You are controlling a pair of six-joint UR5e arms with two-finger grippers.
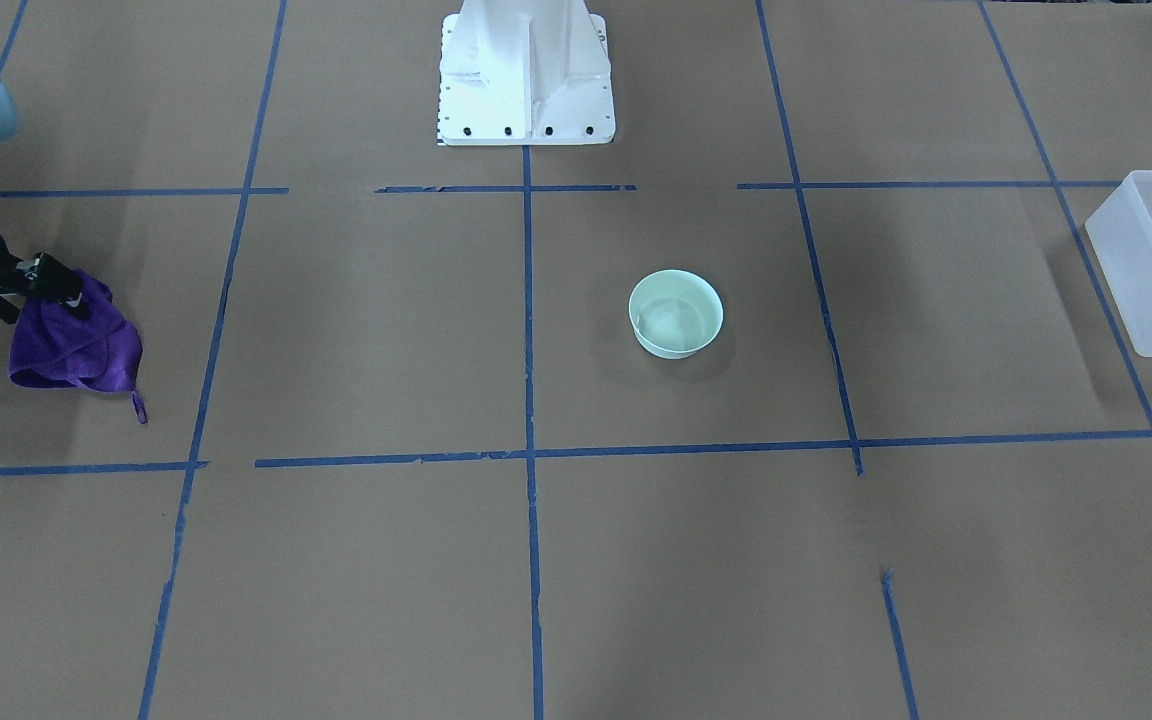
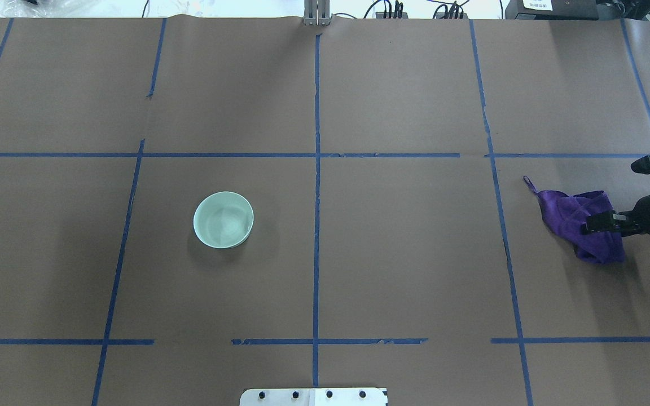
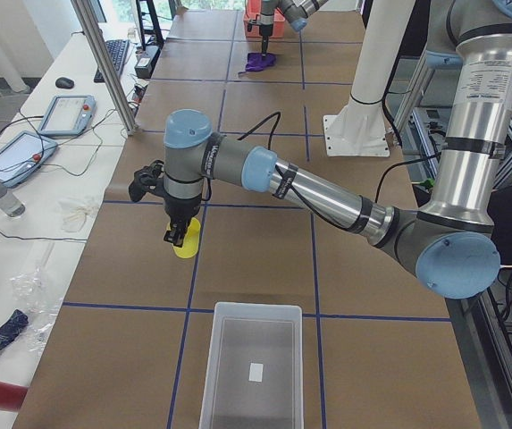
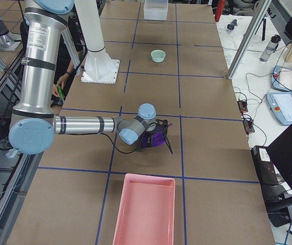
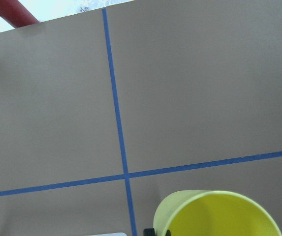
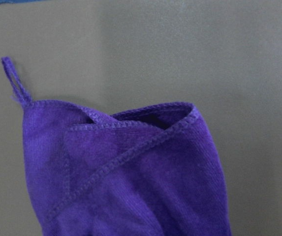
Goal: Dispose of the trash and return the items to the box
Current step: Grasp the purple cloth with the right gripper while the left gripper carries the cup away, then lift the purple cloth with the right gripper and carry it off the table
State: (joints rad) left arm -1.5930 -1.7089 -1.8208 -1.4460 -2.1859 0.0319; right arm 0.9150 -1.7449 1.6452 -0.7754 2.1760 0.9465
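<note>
Brown-papered table [image 2: 404, 254] is crossed by blue tape [image 2: 316, 225], white desk [image 3: 46, 192] alongside.

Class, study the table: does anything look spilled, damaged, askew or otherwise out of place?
Nothing is spilled or broken. The right gripper is closing on the bunched-up purple cloth, and the blue tape grid has gaps and ragged ends. The bowl stands upright.

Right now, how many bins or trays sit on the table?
2: translucent white bin at the end of the table on the robot's left; pink tray at the end on its right.
</note>
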